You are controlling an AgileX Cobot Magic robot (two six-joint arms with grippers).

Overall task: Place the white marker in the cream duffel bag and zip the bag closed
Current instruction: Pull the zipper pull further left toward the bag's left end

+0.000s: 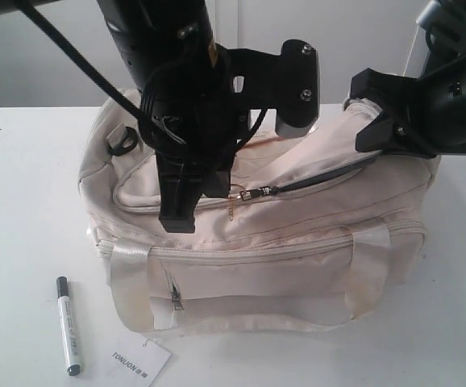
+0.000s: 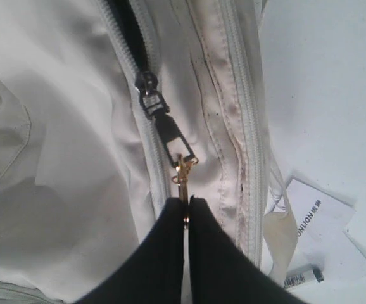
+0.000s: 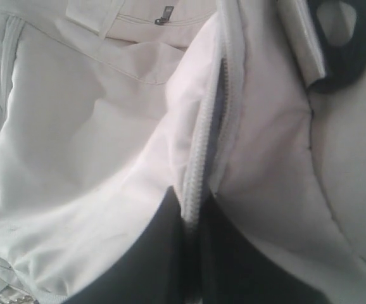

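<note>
Clamped together in the left gripper (image 2: 186,204), the gold pull ring (image 2: 183,170) hanging from the dark zipper slider (image 2: 150,96). Pinched shut in the right gripper (image 3: 192,206), the zipper edge (image 3: 199,158) near one end of the cream duffel bag (image 1: 297,230), close to a black D-ring (image 3: 344,47). Beyond the slider, toward the right arm, a dark open gap along the top zipper (image 1: 330,176). Outside the bag, on the white table (image 1: 23,201), just off its front left corner, the white marker (image 1: 68,325), lying flat beside a paper tag (image 1: 140,364).
</note>
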